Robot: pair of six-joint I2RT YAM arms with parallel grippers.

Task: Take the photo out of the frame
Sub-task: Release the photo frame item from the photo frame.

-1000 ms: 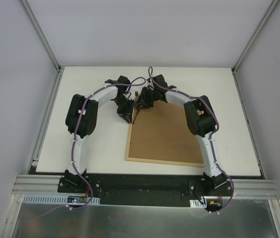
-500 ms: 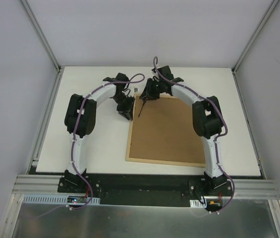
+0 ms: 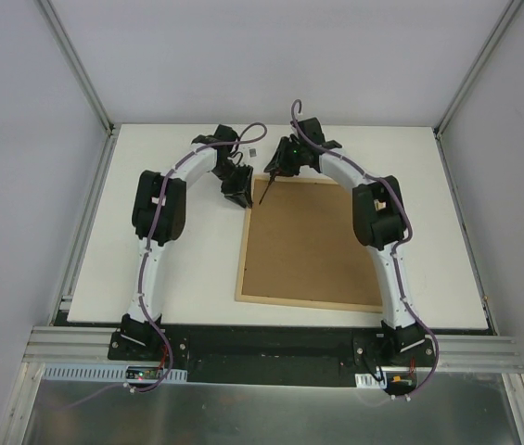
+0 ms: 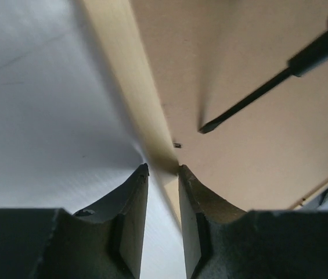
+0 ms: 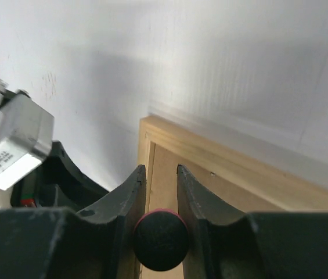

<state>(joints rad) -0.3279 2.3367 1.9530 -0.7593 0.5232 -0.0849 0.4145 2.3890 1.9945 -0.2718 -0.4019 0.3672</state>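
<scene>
While right gripper (image 5: 161, 170) clamps a screwdriver (image 4: 251, 100) at the face-down frame (image 3: 310, 239) corner, left gripper (image 4: 163, 170) sits narrowly parted, empty; next probably needs the tip levered under its back.

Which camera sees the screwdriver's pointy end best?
The left wrist view: the screwdriver shows its thin shaft and flat tip clearly over the brown back of the frame. The top view shows only a tiny dark line. The right wrist view shows just its round handle end, held in the right tool.
</scene>
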